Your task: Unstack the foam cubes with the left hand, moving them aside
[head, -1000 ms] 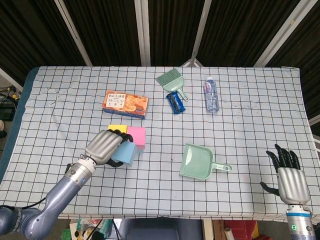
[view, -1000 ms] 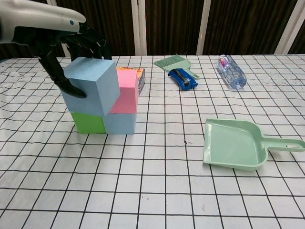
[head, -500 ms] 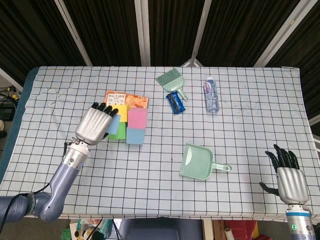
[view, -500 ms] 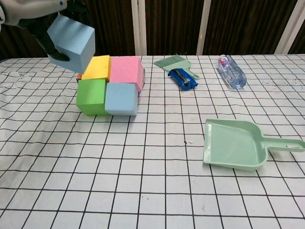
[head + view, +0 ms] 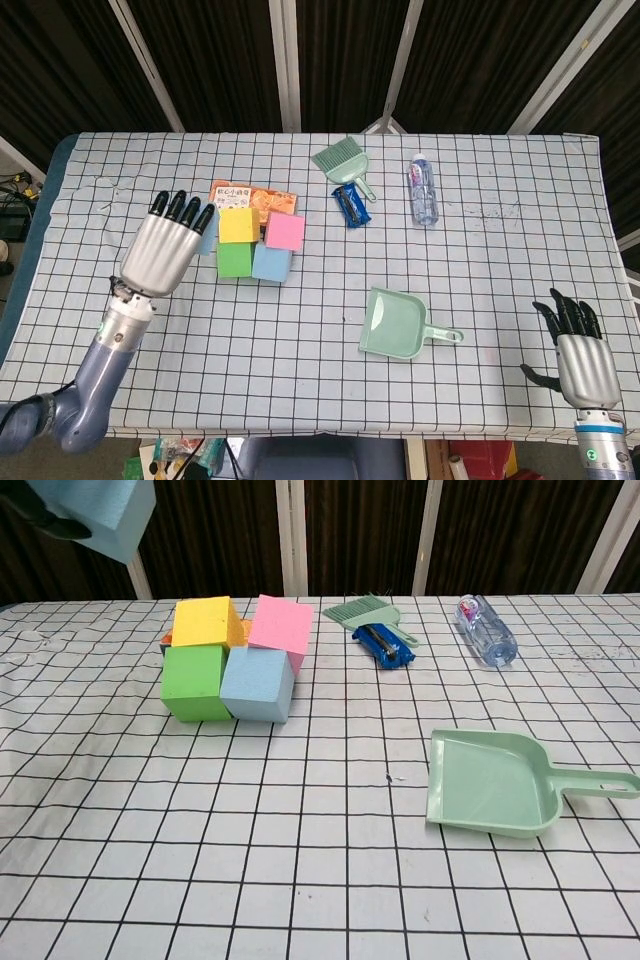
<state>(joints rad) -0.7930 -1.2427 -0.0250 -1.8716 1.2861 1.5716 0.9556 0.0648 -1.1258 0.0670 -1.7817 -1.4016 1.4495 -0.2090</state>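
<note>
Lifted clear of the stack since a second ago: one light-blue foam cube, now held high by the left hand and carried out toward the table's left edge, fingers wrapped around it, though the grip itself mostly hidden behind the hand. Means the top block is off and only needs setting down aside.

Remaining in a tight cluster left of the table's middle: one yellow cube, one pink cube, one green cube, one second blue cube. Five cubes in all. Whether any of these sit on others, unclear.

Behind them, one orange snack box. Further toward the far edge: one brush, one blue packet, one bottle. Nearer the front, one dustpan. At the front right corner, right hand idle, fingers spread, empty.
</note>
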